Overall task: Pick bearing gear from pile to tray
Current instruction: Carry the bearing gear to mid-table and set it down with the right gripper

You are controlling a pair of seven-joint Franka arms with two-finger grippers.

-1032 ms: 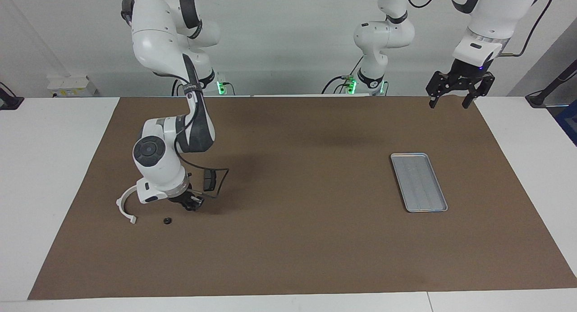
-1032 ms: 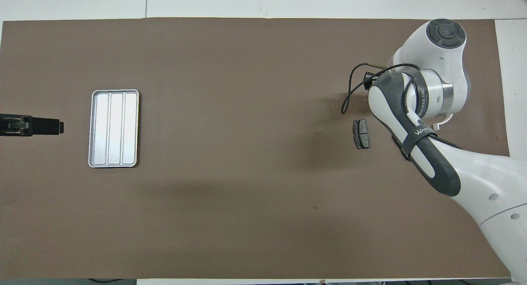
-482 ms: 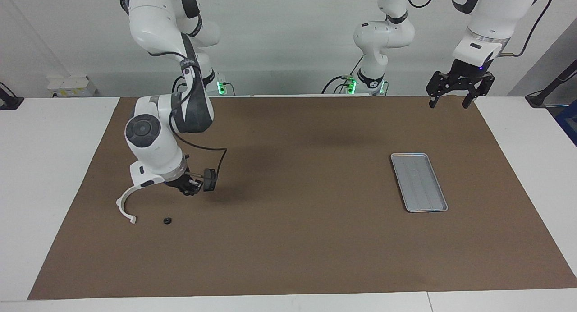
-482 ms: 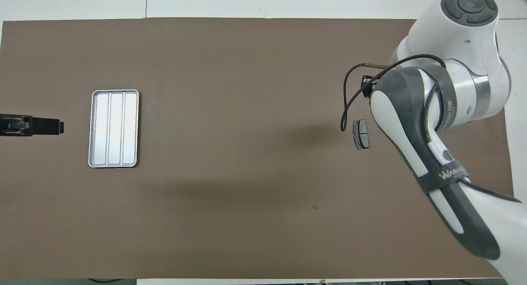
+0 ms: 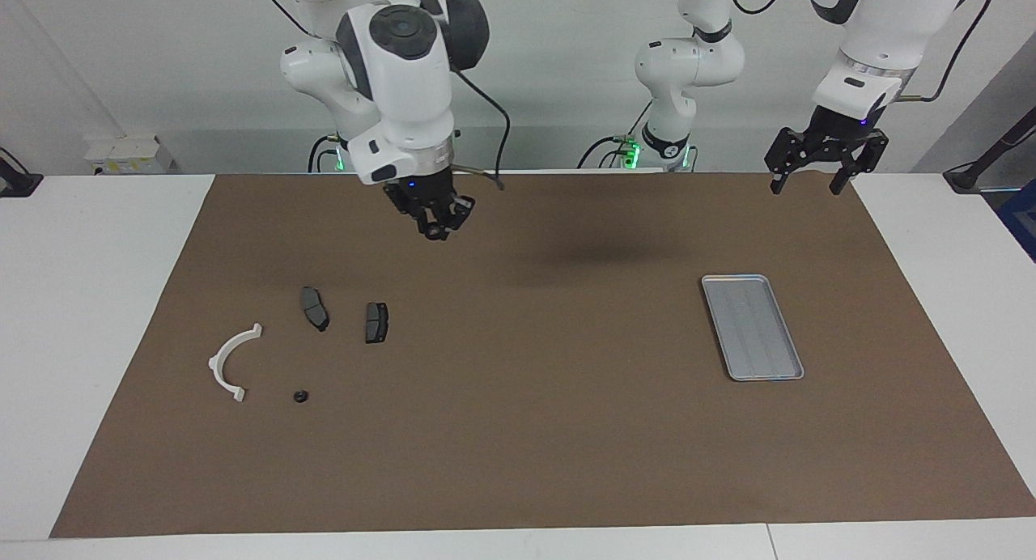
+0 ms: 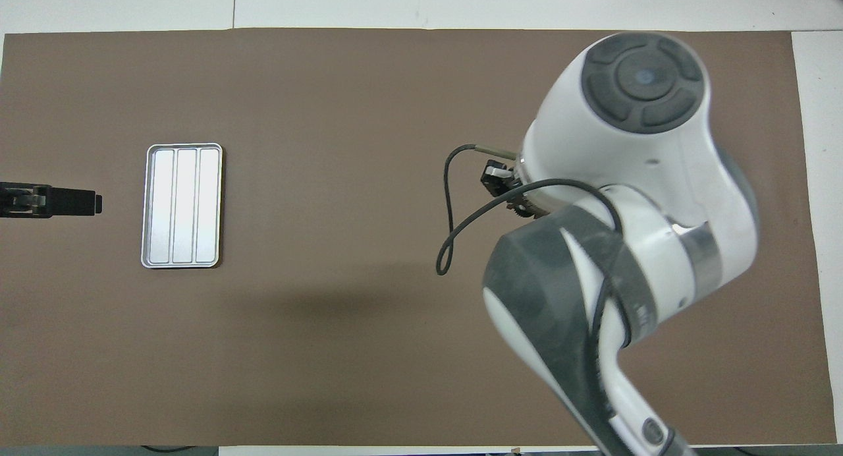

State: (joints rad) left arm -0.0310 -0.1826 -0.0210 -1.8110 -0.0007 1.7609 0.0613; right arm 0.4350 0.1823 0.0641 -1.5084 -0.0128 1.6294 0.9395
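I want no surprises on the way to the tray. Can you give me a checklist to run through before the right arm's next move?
1. Right gripper raised over the mat, clear of the loose parts: ok.
2. Bearing gear in the right gripper: ok.
3. Tray lying flat with nothing in it: ok.
4. Left gripper open, waiting over the mat's edge, not over the tray: ok.
5. White bracket, two brake pads and black round piece lying apart on the mat: ok.
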